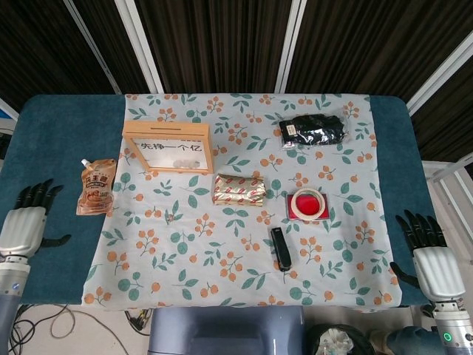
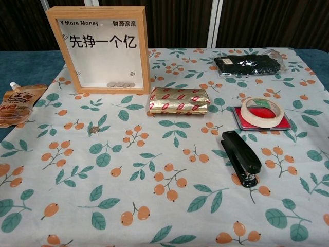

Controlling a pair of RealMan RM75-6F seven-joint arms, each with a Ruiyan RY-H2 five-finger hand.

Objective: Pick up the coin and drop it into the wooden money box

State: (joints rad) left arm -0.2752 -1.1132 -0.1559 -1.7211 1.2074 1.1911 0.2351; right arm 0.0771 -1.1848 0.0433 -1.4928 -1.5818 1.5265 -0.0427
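Coin (image 2: 93, 130) lies flat on the cloth (image 2: 169, 216), well in front of the box (image 2: 98, 49) and just right of the pouch (image 2: 18, 104); nothing picked yet. Both hands empty, fingers spread: left hand (image 1: 26, 225) sits at the table's left edge, right hand (image 1: 431, 259) at the right, so I take the coin with the left. It's thin and lies flat, so I'd come straight down, pinch thumb against fingertip at its rim, then lift to the slot on the box's top edge.

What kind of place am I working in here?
Probably a staged test table indoors: a floral cloth over a blue table, with unrelated props like a stapler, tape roll and wooden money box.
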